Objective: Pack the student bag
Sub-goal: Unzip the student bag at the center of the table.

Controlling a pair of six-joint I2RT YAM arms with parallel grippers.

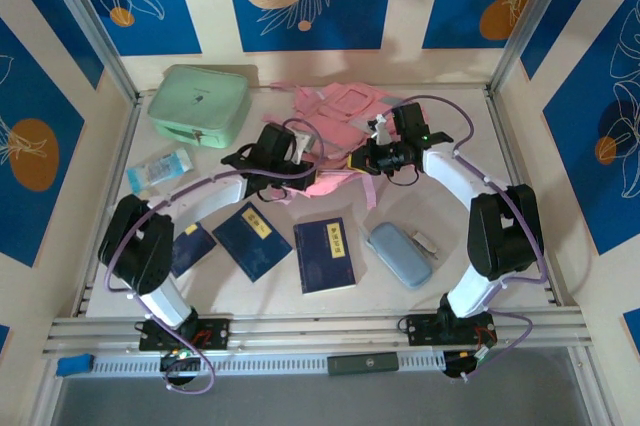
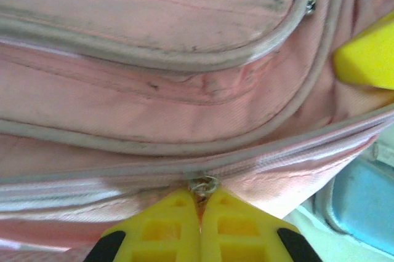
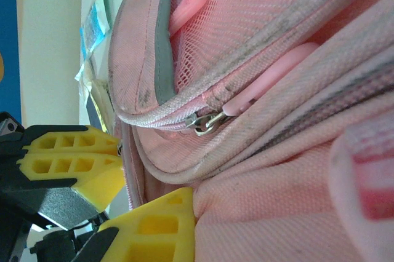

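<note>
The pink student bag point(image 1: 340, 111) lies at the back middle of the table, its near end bunched up between both arms. My left gripper point(image 1: 300, 153) is at that near end. Up close, its yellow fingers point(image 2: 169, 228) are pressed together on the metal zip pull point(image 2: 204, 186) of a long zip. My right gripper point(image 1: 357, 161) faces it from the right, shut on a fold of the bag's pink fabric point(image 3: 289, 213). One of its yellow fingers point(image 3: 157, 228) shows and the other is under the cloth. A second zip pull point(image 3: 206, 122) hangs just above.
A mint green zip case point(image 1: 198, 104) stands at the back left, with a clear blue packet point(image 1: 158, 171) in front of it. Three dark blue books point(image 1: 325, 254) lie in a row near the front. A grey-blue pencil case point(image 1: 400, 254) lies to their right.
</note>
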